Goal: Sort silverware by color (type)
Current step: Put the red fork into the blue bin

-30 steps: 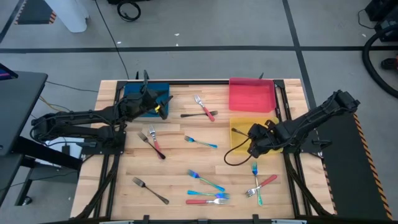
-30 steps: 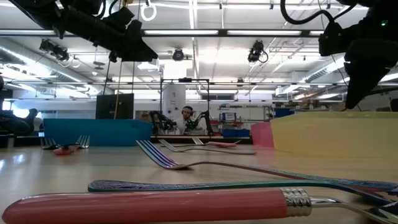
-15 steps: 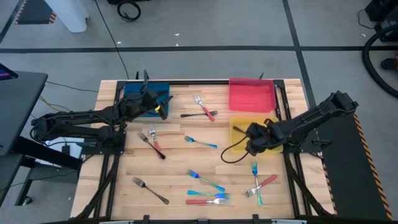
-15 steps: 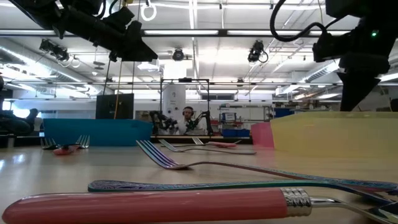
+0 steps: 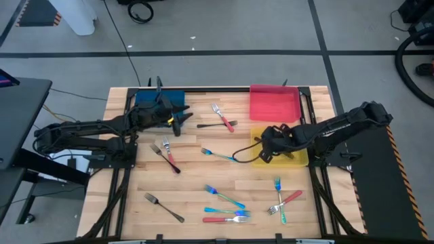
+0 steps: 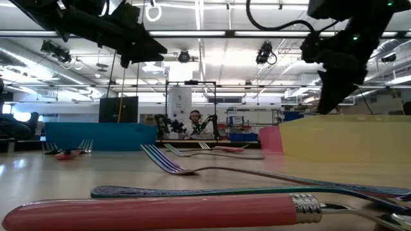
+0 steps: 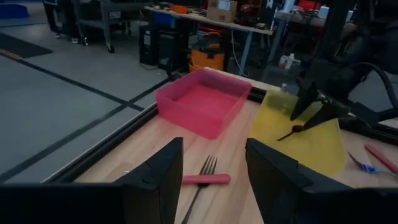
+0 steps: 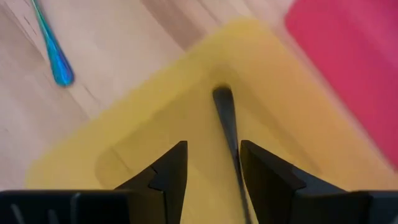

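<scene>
The left arm reaches in from nine o'clock, stretched high toward the table's eleven o'clock area; its left gripper [image 5: 178, 120] points toward three o'clock, fingers [image 7: 155, 180] spread with a clear gap between them; the right arm comes in from three o'clock, elbow raised near the table's edge, forearm sloping toward the centre; the right gripper [image 5: 266, 146] hangs just right of centre, fingers [image 8: 169, 171] parted, holding nothing.

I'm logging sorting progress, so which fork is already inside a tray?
The dark grey metal fork lying in the yellow tray; all the other forks lie on the wooden table.
</scene>
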### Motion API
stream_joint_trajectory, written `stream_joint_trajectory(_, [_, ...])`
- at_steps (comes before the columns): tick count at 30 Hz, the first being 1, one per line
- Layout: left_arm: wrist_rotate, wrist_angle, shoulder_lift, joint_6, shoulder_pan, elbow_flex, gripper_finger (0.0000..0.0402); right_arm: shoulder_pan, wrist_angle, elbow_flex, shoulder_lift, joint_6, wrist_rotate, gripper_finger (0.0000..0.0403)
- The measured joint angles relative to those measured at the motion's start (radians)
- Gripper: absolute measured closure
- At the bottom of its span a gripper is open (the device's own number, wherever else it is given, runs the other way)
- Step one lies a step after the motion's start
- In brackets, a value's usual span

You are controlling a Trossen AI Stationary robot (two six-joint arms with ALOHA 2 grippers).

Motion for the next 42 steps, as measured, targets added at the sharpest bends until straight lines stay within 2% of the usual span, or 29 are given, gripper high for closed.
stream_joint_trajectory(4, [0.003, -0.006, 0.064, 0.028, 0.02, 0.03, 0.023, -0.065, 0.082, 0.0, 0.0, -0.15, 0.0, 0.0247])
stream_joint_trajectory(7, [0.003, -0.021, 0.15, 0.08, 0.04, 0.1, 0.023, -0.108, 0.121, 0.006, 0.0, -0.237, -0.001, 0.0247])
stream_joint_trajectory(18, [0.085, -0.309, 0.542, 0.45, 0.098, 0.499, 0.023, -0.214, 0.155, 0.143, 0.0, -0.552, 0.011, 0.0247])
stream_joint_trajectory(23, [0.085, -0.468, 0.705, 0.592, 0.122, 0.675, 0.023, -0.238, 0.186, 0.146, 0.0, -0.56, 0.057, 0.0247])
stream_joint_trajectory(28, [0.105, -0.601, 0.83, 0.743, 0.159, 0.803, 0.023, -0.245, 0.174, 0.146, 0.0, -0.534, 0.061, 0.0247])
stream_joint_trajectory(34, [0.241, -0.662, 0.953, 0.842, 0.193, 0.877, 0.023, -0.244, 0.17, 0.146, 0.0, -0.534, 0.057, 0.0247])
stream_joint_trajectory(42, [0.286, -0.666, 1.07, 0.902, 0.192, 0.936, 0.023, -0.244, 0.17, 0.146, 0.0, -0.534, 0.055, 0.0247])
